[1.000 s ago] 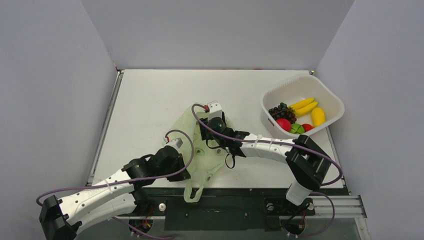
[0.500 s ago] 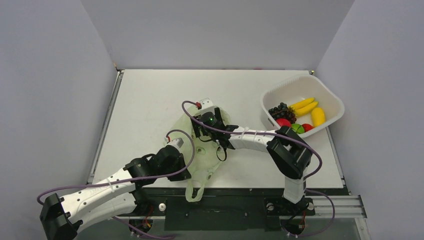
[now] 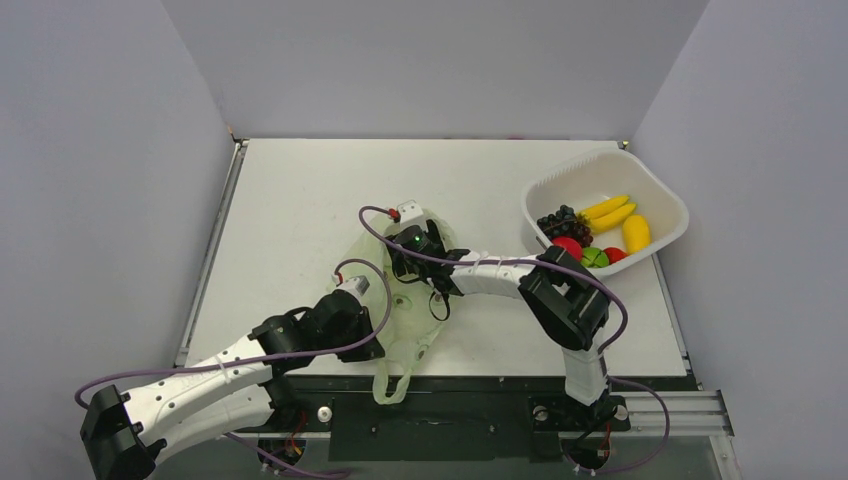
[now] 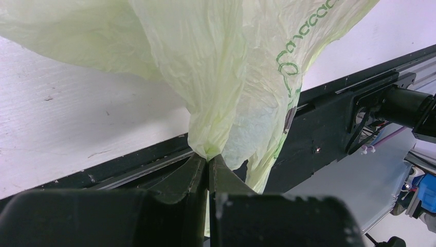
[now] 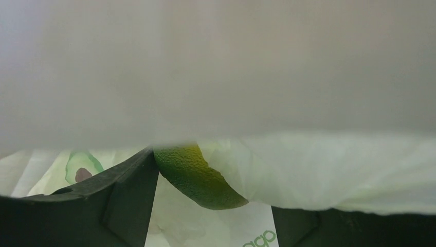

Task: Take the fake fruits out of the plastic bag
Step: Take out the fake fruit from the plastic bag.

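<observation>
Left gripper (image 4: 208, 159) clamps the bag (image 4: 205, 77); right gripper (image 5: 211, 191) stands open; closing off-centre may squirt the green fruit (image 5: 195, 177) away.

Looking down from above and behind onto the whole bench (image 3: 300, 200). Close-up past left hand (image 4: 208, 163) and right hand (image 5: 213, 206), all sharing the plastic bag (image 4: 205, 77).
</observation>
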Robot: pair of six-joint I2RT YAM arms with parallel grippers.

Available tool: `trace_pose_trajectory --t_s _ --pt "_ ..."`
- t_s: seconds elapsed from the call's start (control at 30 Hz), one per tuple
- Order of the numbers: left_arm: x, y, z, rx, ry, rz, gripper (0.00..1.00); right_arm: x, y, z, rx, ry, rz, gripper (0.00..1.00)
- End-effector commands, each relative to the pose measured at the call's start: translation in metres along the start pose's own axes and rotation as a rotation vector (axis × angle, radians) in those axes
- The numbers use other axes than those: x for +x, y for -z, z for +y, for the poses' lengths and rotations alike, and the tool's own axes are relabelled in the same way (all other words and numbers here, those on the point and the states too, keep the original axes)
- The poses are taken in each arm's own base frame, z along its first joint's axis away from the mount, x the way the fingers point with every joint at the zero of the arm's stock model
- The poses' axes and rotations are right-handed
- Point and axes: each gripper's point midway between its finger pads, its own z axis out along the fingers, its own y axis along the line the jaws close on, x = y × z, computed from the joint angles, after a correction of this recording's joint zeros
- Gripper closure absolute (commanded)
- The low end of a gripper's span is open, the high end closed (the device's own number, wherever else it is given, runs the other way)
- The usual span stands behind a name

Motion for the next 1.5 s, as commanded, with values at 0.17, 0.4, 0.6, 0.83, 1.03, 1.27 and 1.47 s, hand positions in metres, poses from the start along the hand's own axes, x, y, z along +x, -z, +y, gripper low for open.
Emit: trace_pose_trajectory --t_s 0.17,0.4,0.6,0.83,1.03,1.27,1.47 --pt "-0.007 0.003 -0.012 0.042 0.017 -0.029 1.0 -0.043 0.026 0.004 -0.037 -0.048 -0.088 0.71" --pt "-0.012 0.002 -0.006 0.016 0.045 -0.066 1.0 -0.047 0.072 0.021 -0.173 -0.095 -0.102 0.87" --pt "-0.018 0.001 -0.005 -0.003 0.051 -0.088 1.0 -0.018 0.104 0.042 -0.292 -0.107 -0.058 0.96" --pt "-0.026 0.0 0.001 -0.062 0.063 -0.117 1.0 -0.007 0.138 0.052 -0.349 -0.111 -0.068 1.0" --pt "-0.044 0.001 0.01 -0.131 0.063 -0.158 1.0 -0.041 0.177 0.007 -0.234 -0.149 -0.208 1.0" --pt "-0.1 0.011 0.039 -0.254 0.021 -0.16 1.0 -0.058 0.206 -0.055 -0.078 -0.213 -0.317 1.0" --pt "-0.172 0.031 0.064 -0.385 -0.025 -0.211 1.0 -0.049 0.21 -0.093 0.002 -0.274 -0.317 1.0"
